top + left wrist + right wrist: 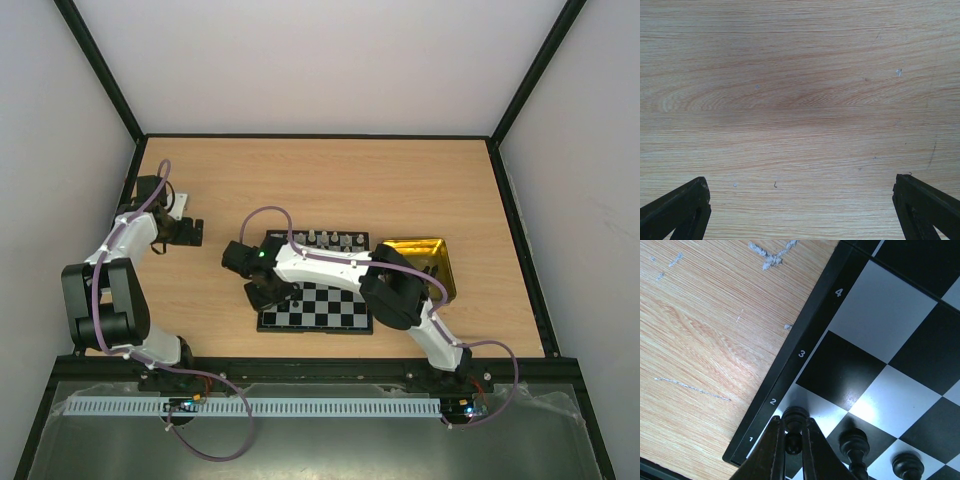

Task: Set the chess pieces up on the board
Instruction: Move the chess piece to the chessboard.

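The wooden table (400, 180) carries the board (880, 305). I see my right gripper (793, 432) clamped on 1 black chess piece (795, 416) at the edge square marked 2, with 2 neighbouring black pieces (854, 442) just beside it. My left gripper (800, 182) hangs with its fingers apart over bare wood.

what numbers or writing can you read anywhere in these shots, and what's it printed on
"4": white numeral on the black rim of the board, right wrist view.
"3": same rim, next along.
"2": same rim, next along.
"1": same rim, by the corner; small but legible.
Nothing else can be read. The left wrist view shows no text, and in the top view any markings are too small to read.
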